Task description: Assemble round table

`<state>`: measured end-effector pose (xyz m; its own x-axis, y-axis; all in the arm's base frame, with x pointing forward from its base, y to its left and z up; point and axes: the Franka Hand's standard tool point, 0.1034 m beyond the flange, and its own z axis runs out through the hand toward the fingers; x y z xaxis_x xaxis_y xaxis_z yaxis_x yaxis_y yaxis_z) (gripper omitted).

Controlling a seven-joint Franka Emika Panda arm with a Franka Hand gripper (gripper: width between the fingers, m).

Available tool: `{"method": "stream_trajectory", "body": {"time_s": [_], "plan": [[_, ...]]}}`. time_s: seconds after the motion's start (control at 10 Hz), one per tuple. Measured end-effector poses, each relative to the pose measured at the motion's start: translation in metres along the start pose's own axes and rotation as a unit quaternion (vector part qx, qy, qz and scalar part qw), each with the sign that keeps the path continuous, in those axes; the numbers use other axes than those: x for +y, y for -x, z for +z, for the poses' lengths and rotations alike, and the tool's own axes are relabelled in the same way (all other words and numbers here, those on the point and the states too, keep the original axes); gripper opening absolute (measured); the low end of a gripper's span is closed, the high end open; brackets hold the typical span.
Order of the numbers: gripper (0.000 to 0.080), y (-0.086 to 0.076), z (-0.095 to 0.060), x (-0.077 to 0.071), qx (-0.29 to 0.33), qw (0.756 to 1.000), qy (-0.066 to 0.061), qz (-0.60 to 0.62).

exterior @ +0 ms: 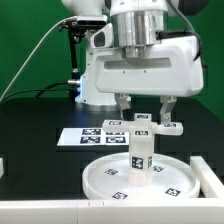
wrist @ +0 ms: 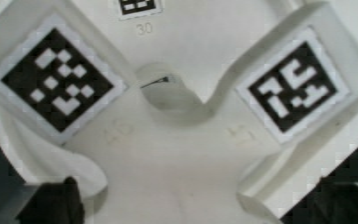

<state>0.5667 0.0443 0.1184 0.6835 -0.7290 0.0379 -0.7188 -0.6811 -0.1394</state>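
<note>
The large rimmed round disc (exterior: 100, 178) lies flat on the black table, near the front. The short cylinder leg (exterior: 140, 156) stands upright at its middle, tags on its side. The cross-shaped foot (exterior: 141, 128) sits on top of the leg, one tagged arm reaching toward the exterior view's right. My gripper (exterior: 143, 119) hangs straight over it, open, with one finger on each side of the foot. In the wrist view the foot (wrist: 176, 130) fills the picture with two tagged arms and the leg's side showing between them. The dark fingertips (wrist: 51, 203) stand wide apart at the edge, with the gripper (wrist: 197, 205) holding nothing.
The marker board (exterior: 88, 136) lies flat on the table behind the disc. The arm's white base (exterior: 95, 75) stands behind that. A white ledge (exterior: 50, 212) runs along the front edge, and a white block (exterior: 210, 172) sits at the exterior view's right.
</note>
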Motion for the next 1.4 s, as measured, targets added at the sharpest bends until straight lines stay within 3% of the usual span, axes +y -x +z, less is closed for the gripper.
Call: {"method": "stream_trajectory", "body": {"time_s": [0.2, 0.4, 0.7, 1.0, 1.2, 1.3, 1.4], "plan": [[0.0649, -0.003, -0.014, -0.004, 0.006, 0.995, -0.010, -0.097], [0.0649, -0.005, -0.018, -0.004, 0.009, 0.972, -0.011, -0.236], [0.0649, -0.004, -0.013, -0.004, 0.018, 0.908, -0.006, -0.420], [0.0649, -0.005, -0.013, -0.002, 0.018, 0.871, -0.003, -0.490], [0.0649, -0.004, -0.009, -0.002, 0.009, 0.800, 0.011, -0.600], [0.0649, -0.005, -0.008, -0.002, 0.012, 0.782, 0.012, -0.623], [0.0649, -0.005, -0.008, -0.001, 0.012, 0.788, 0.013, -0.615]]}}
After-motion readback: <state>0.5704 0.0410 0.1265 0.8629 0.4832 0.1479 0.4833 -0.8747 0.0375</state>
